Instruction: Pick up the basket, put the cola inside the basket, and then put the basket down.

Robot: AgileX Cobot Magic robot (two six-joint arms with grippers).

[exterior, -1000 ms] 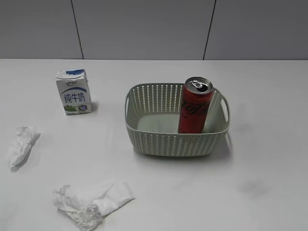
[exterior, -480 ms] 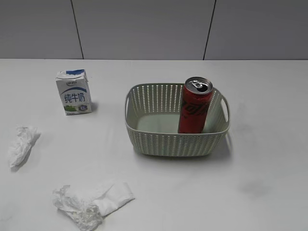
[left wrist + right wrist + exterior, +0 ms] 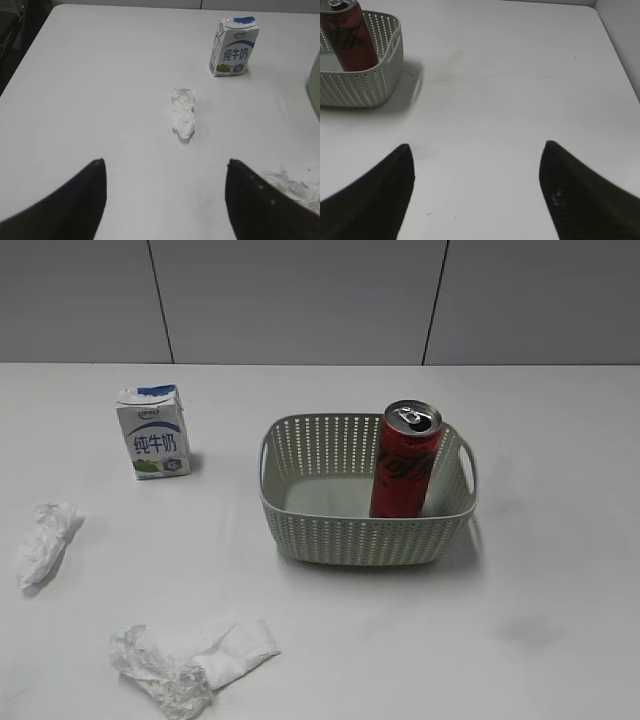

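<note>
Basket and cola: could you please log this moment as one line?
cola: upright in basket | basket: on table | left gripper: open | right gripper: open

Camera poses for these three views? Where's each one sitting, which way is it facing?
Exterior: front of the table, raised, slanting down toward the wall; shows basket, cola, milk carton; no robot parts.
Left wrist: low over the table's left, facing the carton; open left gripper.
Right wrist: low on the right, facing the bare right part of the table; open right gripper.
Shared: carton in exterior and left; basket and cola in exterior and right.
</note>
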